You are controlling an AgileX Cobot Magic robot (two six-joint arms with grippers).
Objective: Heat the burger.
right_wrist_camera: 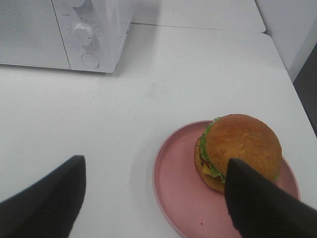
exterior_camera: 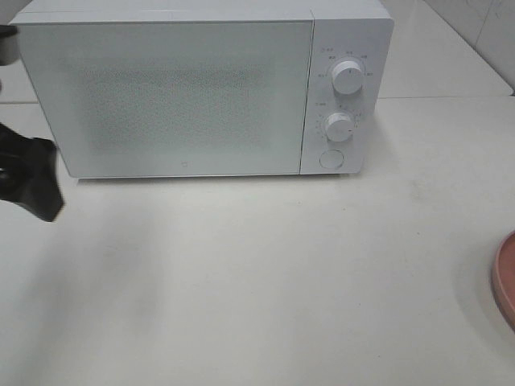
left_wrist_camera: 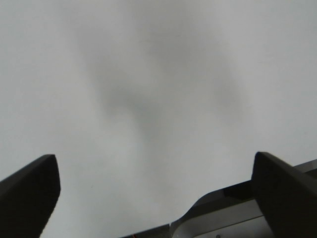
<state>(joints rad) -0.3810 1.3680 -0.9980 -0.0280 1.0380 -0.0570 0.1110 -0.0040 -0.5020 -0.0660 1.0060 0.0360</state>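
The burger (right_wrist_camera: 242, 144), with a golden-brown bun and a green lettuce frill, lies tilted on a round pink plate (right_wrist_camera: 178, 198) in the right wrist view. My right gripper (right_wrist_camera: 156, 166) hangs open above the plate's near side, holding nothing. One finger (right_wrist_camera: 257, 203) overlaps the burger's edge in the picture. In the exterior view only the plate's rim (exterior_camera: 505, 277) shows at the right edge, and the burger is out of view there. My left gripper (left_wrist_camera: 153, 163) is wide open over a bare white surface. A black part of the left arm (exterior_camera: 28, 181) shows at the left edge.
A white microwave (exterior_camera: 185, 88) stands at the back of the white table (exterior_camera: 257, 281) with its door shut. Two knobs (exterior_camera: 348, 77) (exterior_camera: 339, 126) and a round button (exterior_camera: 331, 158) sit on its right panel. The microwave (right_wrist_camera: 94, 29) is far from the plate.
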